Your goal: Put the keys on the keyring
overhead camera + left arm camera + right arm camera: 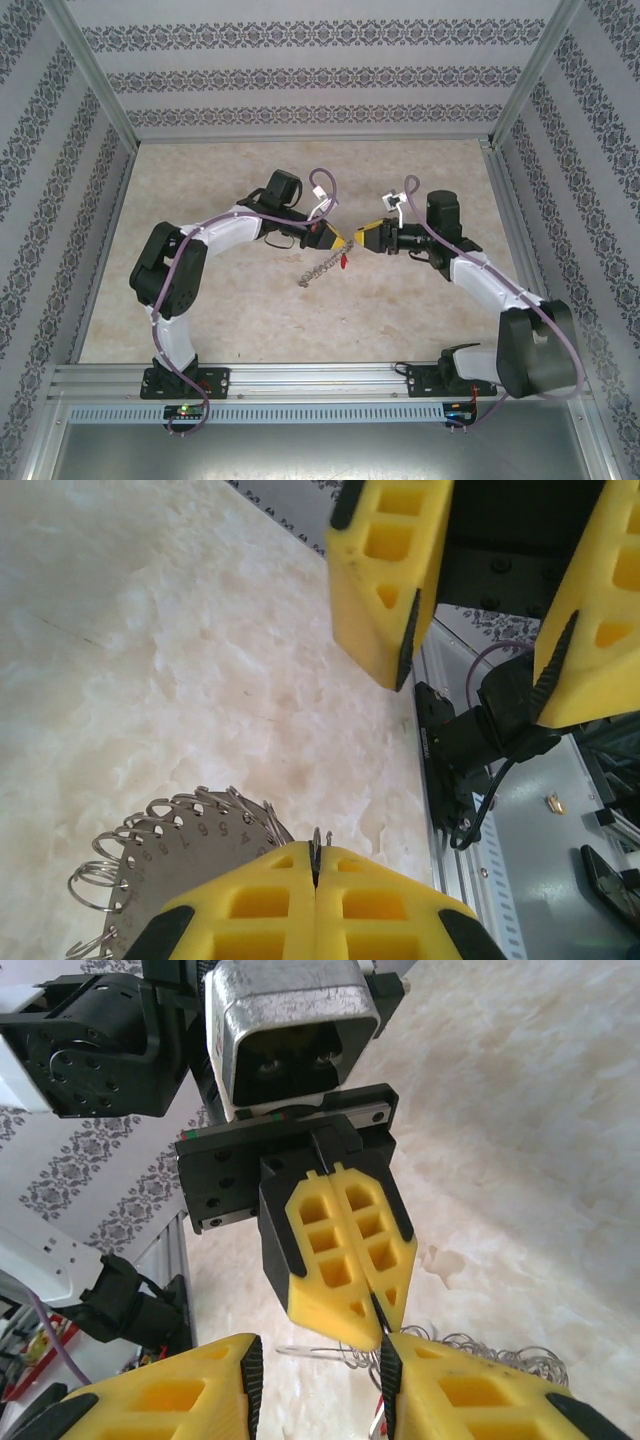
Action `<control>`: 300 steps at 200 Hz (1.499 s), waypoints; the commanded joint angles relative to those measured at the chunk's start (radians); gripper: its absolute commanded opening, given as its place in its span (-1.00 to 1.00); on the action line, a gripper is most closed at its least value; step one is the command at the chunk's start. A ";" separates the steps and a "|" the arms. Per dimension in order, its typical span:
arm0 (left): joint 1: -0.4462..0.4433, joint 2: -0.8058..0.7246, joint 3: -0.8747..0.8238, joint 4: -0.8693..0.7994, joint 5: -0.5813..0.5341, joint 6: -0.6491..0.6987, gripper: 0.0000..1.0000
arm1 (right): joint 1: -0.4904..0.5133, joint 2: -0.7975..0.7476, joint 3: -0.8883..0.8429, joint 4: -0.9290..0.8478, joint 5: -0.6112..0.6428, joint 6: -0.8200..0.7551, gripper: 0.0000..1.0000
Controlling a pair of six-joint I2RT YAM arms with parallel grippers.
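One keyring (pixel 190 852), partly hidden behind closed left jaws

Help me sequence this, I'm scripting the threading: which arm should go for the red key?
Probably right. The right gripper is open and free near the red key, while the left gripper is shut on the keyring.

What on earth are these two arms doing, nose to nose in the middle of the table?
The left end effector is shut on the keyring, which dangles below it. The right end effector faces it almost tip to tip, open and holding nothing. The small red key sits just under the two tips beside the ring; whether it is already threaded on is too small to tell.
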 commanded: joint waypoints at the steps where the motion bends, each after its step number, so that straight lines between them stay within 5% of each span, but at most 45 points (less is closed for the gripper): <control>1: -0.008 -0.061 -0.028 0.150 -0.019 -0.070 -1.00 | 0.006 -0.031 -0.068 0.039 0.075 0.056 -0.24; 85: -0.007 -0.074 -0.090 0.307 -0.046 -0.184 -1.00 | 0.101 0.014 -0.138 0.218 0.217 0.165 -0.24; 202: -0.008 -0.069 -0.106 0.336 -0.036 -0.212 -1.00 | 0.080 0.086 -0.103 0.285 0.197 0.181 -0.30; 243: -0.008 -0.065 -0.110 0.348 -0.034 -0.221 -1.00 | 0.072 0.096 -0.083 0.288 0.184 0.190 -0.48; 300: -0.008 -0.067 -0.122 0.389 -0.043 -0.249 -1.00 | 0.095 0.121 -0.082 0.317 0.140 0.204 -1.00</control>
